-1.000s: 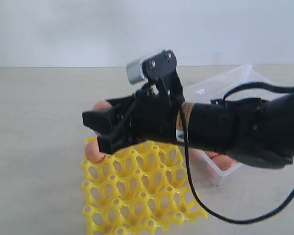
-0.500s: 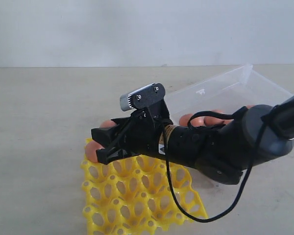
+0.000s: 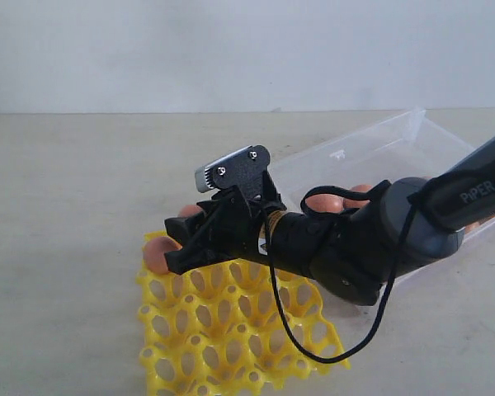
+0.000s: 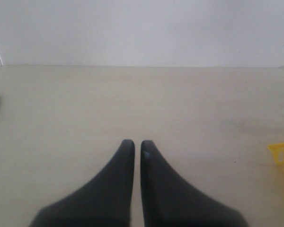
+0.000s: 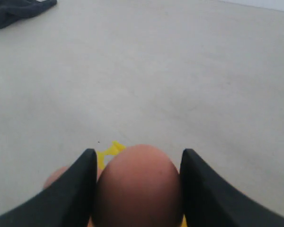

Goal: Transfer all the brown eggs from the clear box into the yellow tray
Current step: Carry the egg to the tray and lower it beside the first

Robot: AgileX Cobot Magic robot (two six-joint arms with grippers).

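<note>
Moved since earlier: right gripper (image 3: 178,244) has come down and drawn in over the far left corner of the yellow tray (image 3: 231,330). The carried egg (image 5: 135,187) sank with it, and the arm now uncovers more of the clear box (image 3: 379,153).
Right gripper state: clamped on the carried egg, one finger on each side, shell filling the gap.
Left gripper (image 4: 134,144): fingers drawn together to a thin slit with nothing between them, over bare table (image 3: 66,206), well away from the work.
Where the eggs are: carried egg just above the tray's corner cups; seated egg (image 3: 157,252) already in the corner cup beside it; boxed eggs (image 3: 326,202) wait in the clear box, the arm hiding most of them.
Step in hand: set-down, by my reading; the transfer is done and the egg is not yet let go.
Progress: early, I'd say; nearly every visible cup is empty.
Next move calls for: a short straight drop into the free cup next to the seated egg without knocking it, then a gentle opening and a lift clear of the pegs.
Eggs: smooth, oval, reddish-brown, matte; likely brittle.
Tray: bright yellow plastic, open-lattice cups, raised pegs between them.
Box: clear thin plastic, low walls, small tab on one wall.
Fingers: black, hard-looking, tapering.
</note>
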